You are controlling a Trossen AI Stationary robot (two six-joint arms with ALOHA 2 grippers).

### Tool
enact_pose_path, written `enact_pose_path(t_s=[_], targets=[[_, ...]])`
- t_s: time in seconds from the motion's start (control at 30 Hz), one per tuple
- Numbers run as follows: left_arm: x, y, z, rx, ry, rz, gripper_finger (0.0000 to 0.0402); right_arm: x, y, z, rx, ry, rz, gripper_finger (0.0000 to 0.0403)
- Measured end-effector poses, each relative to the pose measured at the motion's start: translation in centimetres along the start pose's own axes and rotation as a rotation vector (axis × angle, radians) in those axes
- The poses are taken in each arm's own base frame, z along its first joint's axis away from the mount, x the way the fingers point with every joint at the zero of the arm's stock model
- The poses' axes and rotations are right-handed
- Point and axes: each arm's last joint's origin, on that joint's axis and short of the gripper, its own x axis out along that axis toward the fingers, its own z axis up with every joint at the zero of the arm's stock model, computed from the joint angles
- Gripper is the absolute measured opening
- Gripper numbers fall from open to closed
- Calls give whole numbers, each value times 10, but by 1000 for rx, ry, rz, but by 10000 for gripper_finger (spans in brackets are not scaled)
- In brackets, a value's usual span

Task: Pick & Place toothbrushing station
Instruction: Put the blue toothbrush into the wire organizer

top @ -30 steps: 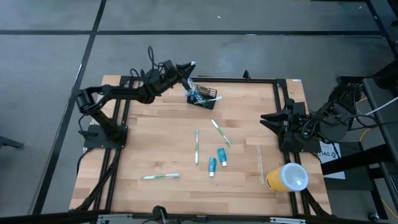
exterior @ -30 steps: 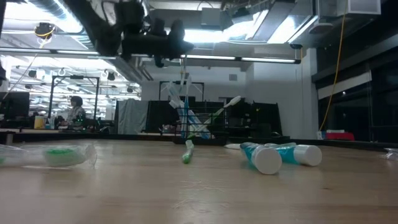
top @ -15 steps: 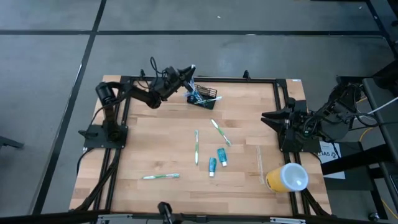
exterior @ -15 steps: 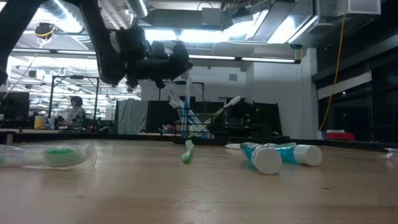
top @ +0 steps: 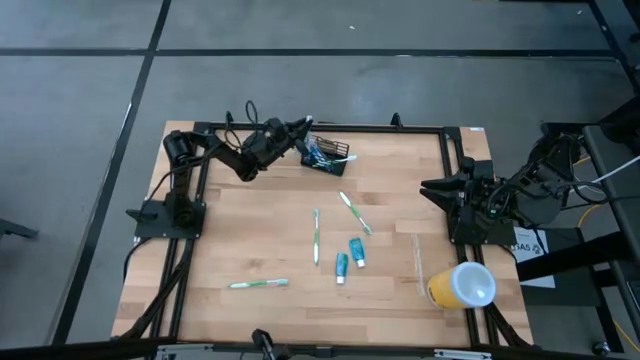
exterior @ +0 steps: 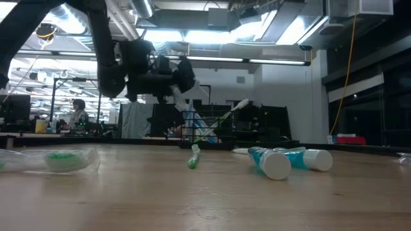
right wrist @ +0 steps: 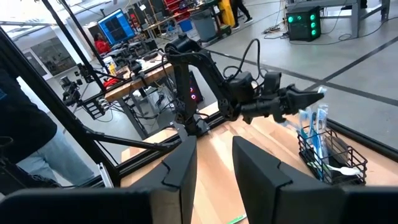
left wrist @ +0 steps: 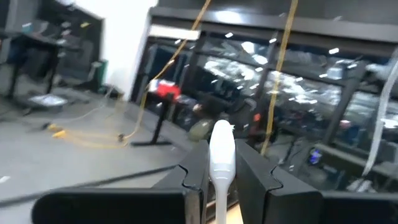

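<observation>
My left gripper (left wrist: 222,177) pinches a toothbrush (left wrist: 221,149) above the holder (top: 330,155) (right gripper (right wrist: 214,158) idle, apart); tilt could miss.

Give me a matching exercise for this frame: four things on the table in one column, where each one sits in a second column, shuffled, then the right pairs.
Things:
1. wire holder
2. yellow cup
3. two toothpaste tubes
4. left pincer

Places or states:
A. standing upright at the table's near right corner
B. shut on a white toothbrush, beside the holder
C. at the far edge of the table, with brushes standing in it
D. lying side by side near the middle of the table

Pairs: 1-C, 2-A, 3-D, 4-B
</observation>
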Motion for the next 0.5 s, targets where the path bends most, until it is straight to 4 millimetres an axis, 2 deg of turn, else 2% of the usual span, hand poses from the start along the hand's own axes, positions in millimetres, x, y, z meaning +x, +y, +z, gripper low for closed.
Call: enact_pose_path(t_s=[0.2,0.33,0.5], targets=[[-25,7,-7,-35,11,51,46,0,0,0,-1,0,0,104],[-26,8,-9,-74,28,39,98,-1,-2,2,-2,-3,3,104],[-14,0,-1,-74,1,-58,161,-3,-4,3,5,-7,6,104]])
